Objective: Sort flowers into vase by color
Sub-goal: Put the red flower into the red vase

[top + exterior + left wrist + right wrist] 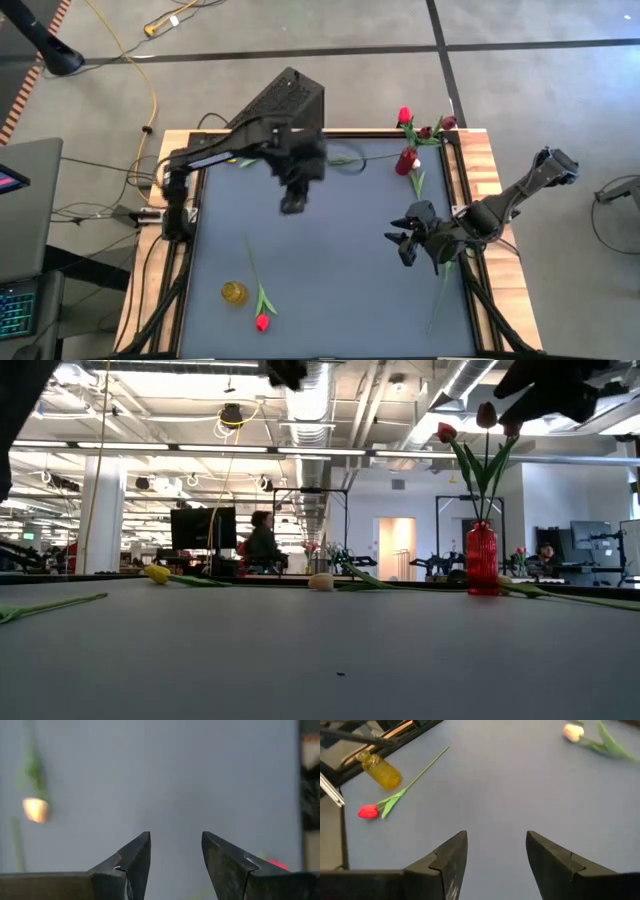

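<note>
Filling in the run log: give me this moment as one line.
left gripper: open, empty, above mat | right gripper: open, empty | red vase: upright, holds red tulips | yellow vase: upright | red tulip: beside it

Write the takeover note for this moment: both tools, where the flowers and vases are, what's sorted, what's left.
Left tool: open, empty, above the far middle of the table.
Right tool: open, empty, over the right side.
Red vase: upright at the far right, holding three red or dark red tulips.
Yellow vase: near left, no flower in it; it stands upright.
Left to sort: red tulip lying beside the yellow vase, a pale tulip and a yellow one lying at the far side, and a stem lying near the right edge whose colour I cannot tell.
</note>
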### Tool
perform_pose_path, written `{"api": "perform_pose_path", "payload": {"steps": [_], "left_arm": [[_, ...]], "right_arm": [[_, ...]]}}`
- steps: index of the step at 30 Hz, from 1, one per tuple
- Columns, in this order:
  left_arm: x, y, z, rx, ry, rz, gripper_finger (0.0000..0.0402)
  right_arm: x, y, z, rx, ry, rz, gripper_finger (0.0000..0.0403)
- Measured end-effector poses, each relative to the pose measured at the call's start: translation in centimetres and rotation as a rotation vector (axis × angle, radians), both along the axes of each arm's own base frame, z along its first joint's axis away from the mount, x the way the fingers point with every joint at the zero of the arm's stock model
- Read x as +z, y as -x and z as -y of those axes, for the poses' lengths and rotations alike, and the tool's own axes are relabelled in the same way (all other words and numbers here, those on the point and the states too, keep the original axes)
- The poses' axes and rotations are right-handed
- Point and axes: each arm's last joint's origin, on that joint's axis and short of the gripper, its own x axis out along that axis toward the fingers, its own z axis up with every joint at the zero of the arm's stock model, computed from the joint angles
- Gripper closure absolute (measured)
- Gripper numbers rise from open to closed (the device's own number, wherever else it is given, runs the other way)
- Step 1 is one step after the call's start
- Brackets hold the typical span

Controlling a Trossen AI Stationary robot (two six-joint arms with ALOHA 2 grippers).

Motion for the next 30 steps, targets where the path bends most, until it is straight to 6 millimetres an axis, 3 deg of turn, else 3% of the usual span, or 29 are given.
{"api": "perform_pose_path", "payload": {"steps": [3,9,19,24,30], "left_arm": [[0.4,1.6,2.9,-0.081,-0.031,-0.015,0.0236],[-2.9,5.3,6.8,-0.178,-0.072,-0.179,0.0236],[-12.4,10.3,9.0,-0.41,-0.08,-0.292,0.0236],[-16.8,11.2,9.8,-0.657,-0.173,-0.29,0.0236],[-20.7,11.6,10.1,-0.775,-0.277,-0.26,0.0236]], "right_arm": [[0.1,-0.3,0.2,0.034,0.053,-0.002,0.0175],[0.3,-1.4,0.2,0.069,0.115,0.022,0.0175],[-1.6,-4.4,-0.4,0.074,0.16,-0.009,0.0175],[-3.0,-5.6,-0.7,0.085,0.152,-0.052,0.0175],[-3.4,-6.6,-0.8,0.072,0.094,-0.021,0.0175]]}}
